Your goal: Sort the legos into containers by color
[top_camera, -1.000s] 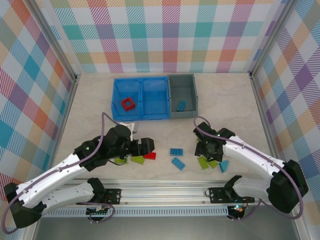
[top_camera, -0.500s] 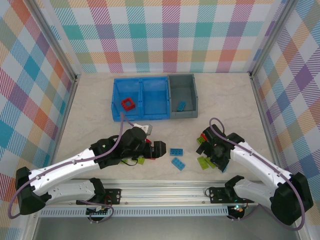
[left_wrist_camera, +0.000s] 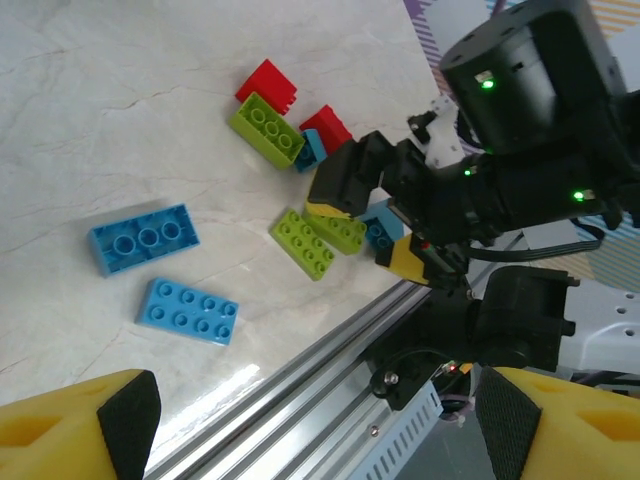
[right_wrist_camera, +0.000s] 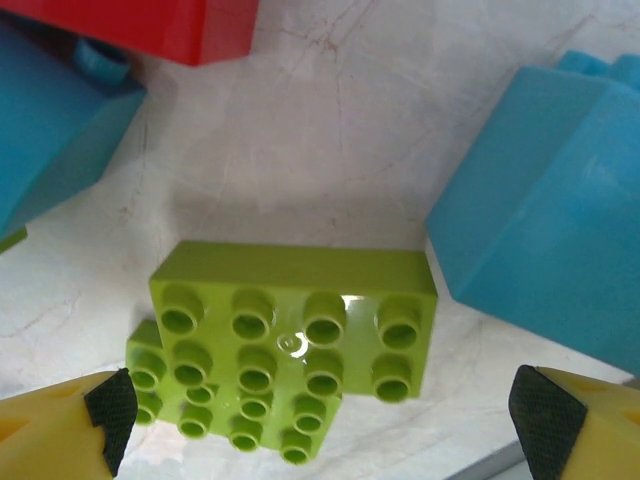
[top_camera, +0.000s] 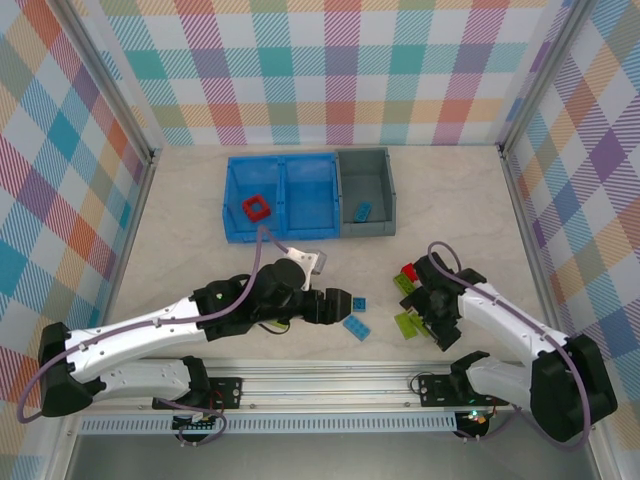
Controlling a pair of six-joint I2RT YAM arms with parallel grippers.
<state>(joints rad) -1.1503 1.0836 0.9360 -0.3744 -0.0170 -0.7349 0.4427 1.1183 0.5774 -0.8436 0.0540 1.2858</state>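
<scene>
Left tool (top_camera: 338, 300): fingers wide apart, nothing between them, high over the counter (top_camera: 180, 230), just beside two blue flat bricks (left_wrist_camera: 143, 238); right tool (top_camera: 432, 312): fingers likewise spread, directly above a lime green brick (right_wrist_camera: 290, 340) lying studs-up on the counter, with a blue block (right_wrist_camera: 540, 210) and a red block (right_wrist_camera: 170, 25) near it; red square frame (top_camera: 257, 207) in the left compartment of the blue bin (top_camera: 285, 237); one small blue brick (top_camera: 362, 210) in the grey bin (top_camera: 365, 228).
</scene>
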